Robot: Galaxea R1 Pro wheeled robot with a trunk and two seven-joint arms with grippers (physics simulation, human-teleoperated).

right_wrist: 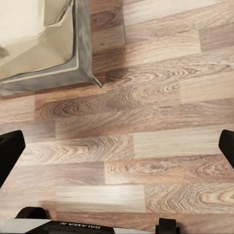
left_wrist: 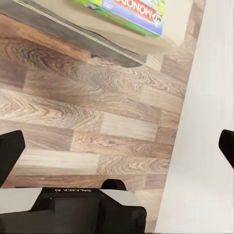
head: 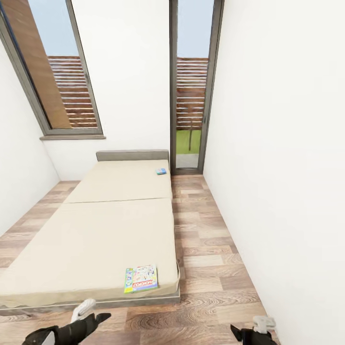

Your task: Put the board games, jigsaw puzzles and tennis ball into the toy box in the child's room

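The left gripper point(left_wrist: 117, 146) hangs with its black fingers spread wide over bare floor, holding nothing; in the head view it sits at seven o'clock point(head: 91, 320), matte black with a pale grey wrist piece. The right gripper point(right_wrist: 117, 146) is likewise spread apart and empty, at five o'clock in the head view point(head: 249, 333).

The floor point(head: 211, 249) is wood-look plank, brown and grey, with strong swirling grain. The bed point(head: 96, 239) is a low, flat rectangle: two smooth cream mattress sections on a thin grey frame, with a grey headboard at its far end.

One board game point(head: 141, 278), a flat rectangular box with a colourful glossy lid and a red Monopoly band, lies on the mattress near the foot corner, at about six o'clock from the frame's centre. The left wrist view catches its green-edged side point(left_wrist: 131, 12) above the frame's grey corner. A second board game point(head: 161, 171), small and blue-green at this range, rests at the bed's far corner, just left of the frame's centre.

Plain white walls point(head: 278, 143) enclose the room; a grey-framed window point(head: 57, 81) and a tall narrow glass door point(head: 191, 86) show slatted wood fencing.
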